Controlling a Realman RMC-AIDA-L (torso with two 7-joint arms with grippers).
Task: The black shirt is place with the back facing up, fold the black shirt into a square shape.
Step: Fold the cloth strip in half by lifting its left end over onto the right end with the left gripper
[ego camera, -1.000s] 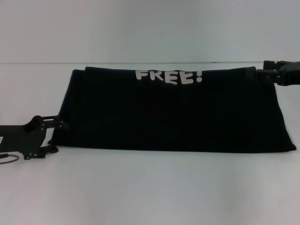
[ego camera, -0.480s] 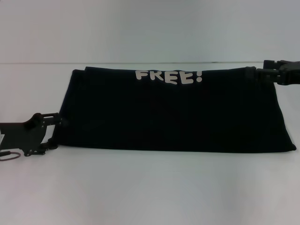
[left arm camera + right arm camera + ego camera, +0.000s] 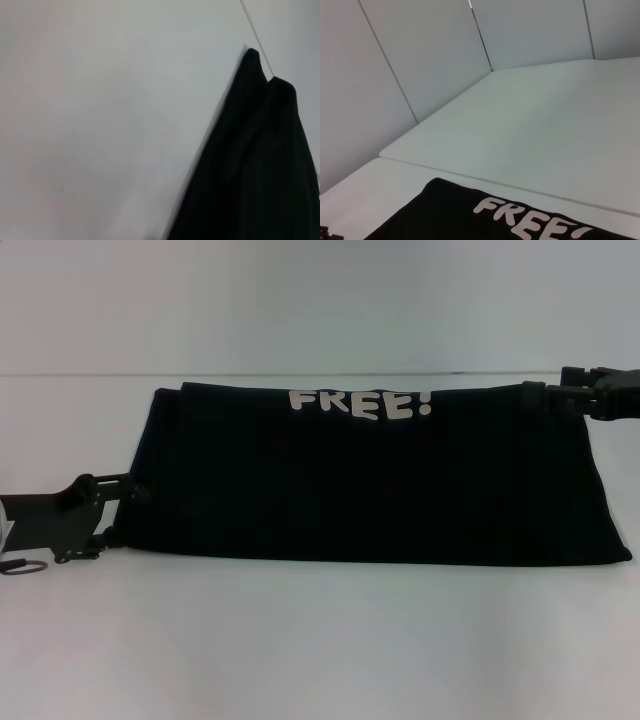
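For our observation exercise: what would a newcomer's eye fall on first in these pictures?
First, the black shirt, folded into a wide band across the middle of the white table, its white "FREE!" lettering along the far edge. Next, the left hand at the shirt's near left corner and the right hand at its far right corner.
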